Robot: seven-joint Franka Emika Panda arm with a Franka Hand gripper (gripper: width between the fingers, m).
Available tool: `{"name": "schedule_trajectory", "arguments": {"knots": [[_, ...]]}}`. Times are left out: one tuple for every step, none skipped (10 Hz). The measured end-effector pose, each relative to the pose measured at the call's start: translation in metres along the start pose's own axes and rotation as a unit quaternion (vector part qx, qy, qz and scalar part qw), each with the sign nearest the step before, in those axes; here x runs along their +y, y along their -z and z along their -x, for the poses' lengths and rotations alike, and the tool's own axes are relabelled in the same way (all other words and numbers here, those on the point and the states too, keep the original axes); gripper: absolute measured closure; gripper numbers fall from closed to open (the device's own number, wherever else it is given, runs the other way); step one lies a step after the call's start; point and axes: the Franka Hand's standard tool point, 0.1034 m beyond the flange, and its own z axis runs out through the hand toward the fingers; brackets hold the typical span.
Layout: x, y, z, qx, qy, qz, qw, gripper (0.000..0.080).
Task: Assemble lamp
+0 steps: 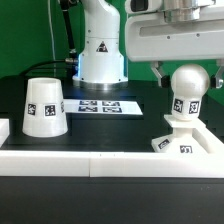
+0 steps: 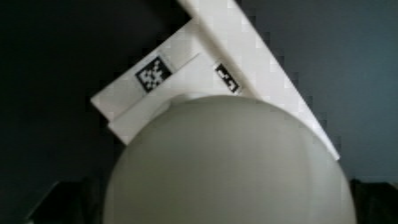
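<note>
The ball bulb (image 1: 187,88) stands upright on the low blocky base (image 1: 186,141) at the exterior view's right, against the front rail. My gripper (image 1: 186,72) hangs just above, its jaws standing apart on either side of the bulb's top, with a small gap on each side. In the wrist view the bulb (image 2: 222,160) fills the space between the dark fingers of the gripper (image 2: 210,208), and the base (image 2: 196,70) with its tags shows beyond it. The cone shade (image 1: 45,107) stands alone, wide end down, at the exterior view's left.
The marker board (image 1: 100,104) lies flat in the middle in front of the arm's white pedestal (image 1: 100,55). A long white rail (image 1: 100,163) edges the front of the black table, with another rail piece (image 1: 4,128) at the far left.
</note>
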Motion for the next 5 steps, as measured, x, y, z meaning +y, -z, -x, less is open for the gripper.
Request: {"name": "schedule_trajectory", "arguments": {"knots": [[0.0010,0.0001,-0.0009,0.005,0.083,0.009,0.996,0.0101],[-0.0001,0.0003,-0.0003,0.008,0.147,0.018,0.989,0.0101],[-0.0038,0.0007,0.0021,0.011,0.195,0.026,0.980,0.0101],[-0.0069,0.0008,0.0043,0.012,0.232,0.026,0.972,0.0101],[-0.0051,0.0005,0.0031,0.011,0.271,0.027,0.962,0.0101]]}}
